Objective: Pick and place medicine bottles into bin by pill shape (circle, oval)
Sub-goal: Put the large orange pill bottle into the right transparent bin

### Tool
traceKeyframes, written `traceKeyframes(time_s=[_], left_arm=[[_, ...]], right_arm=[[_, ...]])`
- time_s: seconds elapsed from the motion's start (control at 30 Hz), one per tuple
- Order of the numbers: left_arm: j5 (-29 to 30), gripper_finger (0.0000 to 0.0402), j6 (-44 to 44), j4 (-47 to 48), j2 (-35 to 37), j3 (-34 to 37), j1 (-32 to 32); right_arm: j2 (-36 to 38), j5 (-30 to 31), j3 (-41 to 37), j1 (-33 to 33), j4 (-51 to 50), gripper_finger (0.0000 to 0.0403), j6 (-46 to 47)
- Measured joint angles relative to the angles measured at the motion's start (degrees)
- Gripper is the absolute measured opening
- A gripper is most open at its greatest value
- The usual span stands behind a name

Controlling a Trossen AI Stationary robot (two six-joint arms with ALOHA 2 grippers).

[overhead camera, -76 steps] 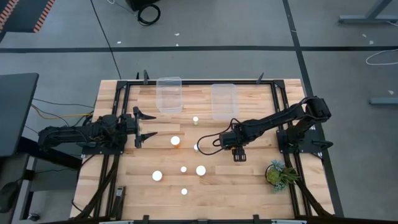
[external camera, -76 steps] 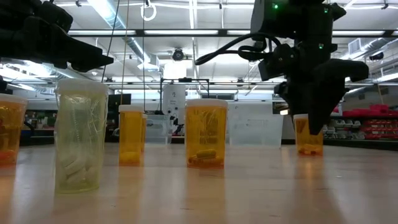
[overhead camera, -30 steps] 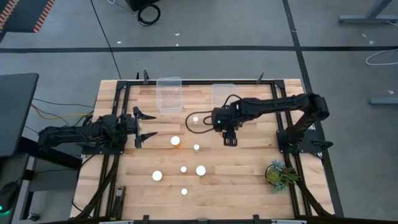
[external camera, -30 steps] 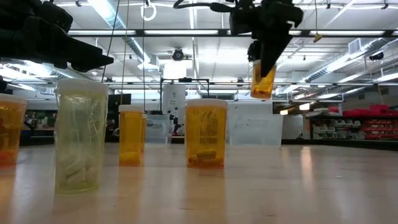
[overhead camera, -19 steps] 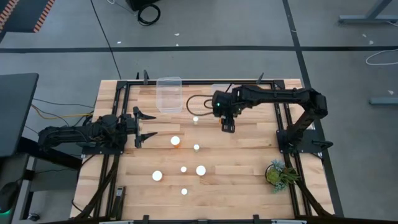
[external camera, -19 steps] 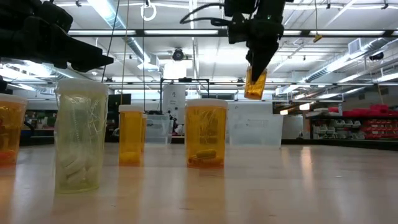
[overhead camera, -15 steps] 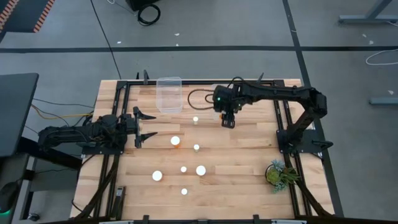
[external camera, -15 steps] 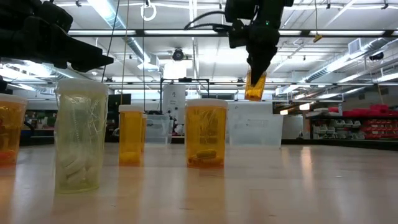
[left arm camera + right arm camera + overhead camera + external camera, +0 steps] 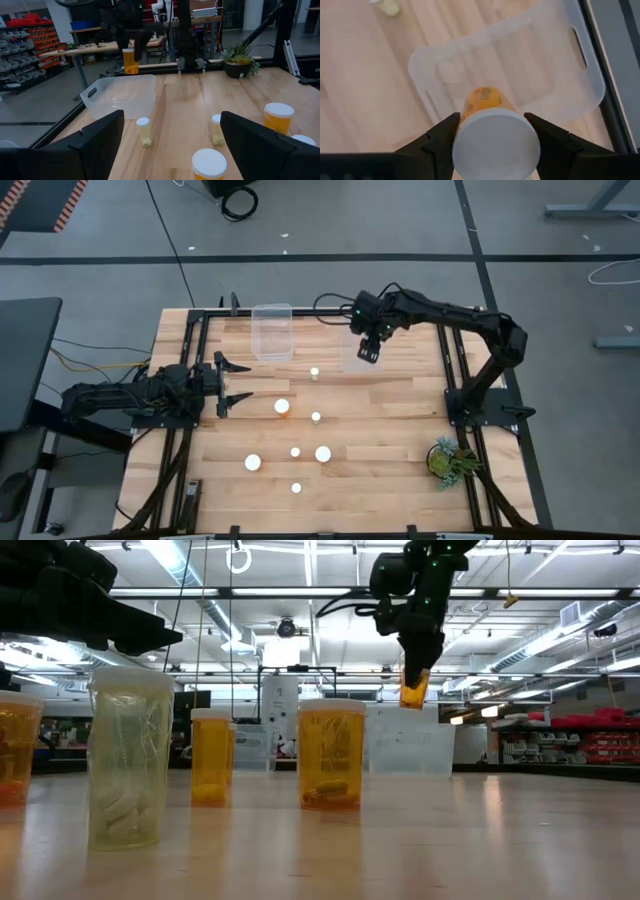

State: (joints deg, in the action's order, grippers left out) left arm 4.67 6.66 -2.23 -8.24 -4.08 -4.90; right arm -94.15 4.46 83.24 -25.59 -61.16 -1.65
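Wooden table (image 9: pixel 400 430) below; right tool (image 9: pixel 368 352) grips medicine bottle (image 9: pixel 485 102) over clear bin (image 9: pixel 555 75); left tool (image 9: pixel 232 380) gapes empty.

One camera hangs high and looks straight down on the whole table (image 9: pixel 330 470). One sits low on the tabletop, looking flat across it, very near some bottles (image 9: pixel 331 754). Each wrist camera looks past its own fingers. All but the high one see the held bottle (image 9: pixel 485 102).

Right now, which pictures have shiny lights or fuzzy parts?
Low view: bright ceiling light strips glare behind the held bottle, and the near tabletop looks soft. Right wrist view: the white cap is close and fuzzy. High view: even light, faint shadows.
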Motion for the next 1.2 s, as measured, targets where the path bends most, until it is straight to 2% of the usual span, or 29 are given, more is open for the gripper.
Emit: traceKeyframes(time_s=[0.13, 0.23, 0.53, 0.67, 1.2], left_arm=[[0.0, 0.0341, 0.0, 0.0, 0.0, 0.0, 0.0], [0.0, 0.0341, 0.0, 0.0, 0.0, 0.0, 0.0], [0.0, 0.0341, 0.0, 0.0, 0.0, 0.0, 0.0], [0.0, 0.0341, 0.0, 0.0, 0.0, 0.0, 0.0], [0.0, 0.0341, 0.0, 0.0, 0.0, 0.0, 0.0]], right_arm=[[-0.2, -0.5, 0.5, -2.5, 1.0, 0.0218, -0.6], [-2.6, -0.6, 5.1, -3.9, -0.2, 0.0218, -1.2], [-18.9, -0.6, 30.6, -5.3, -12.7, 0.0219, -4.2], [-24.4, -0.5, 37.7, -6.2, -16.6, 0.0219, -5.5], [-32.2, -3.1, 38.9, -9.4, -17.7, 0.0220, -8.0]])
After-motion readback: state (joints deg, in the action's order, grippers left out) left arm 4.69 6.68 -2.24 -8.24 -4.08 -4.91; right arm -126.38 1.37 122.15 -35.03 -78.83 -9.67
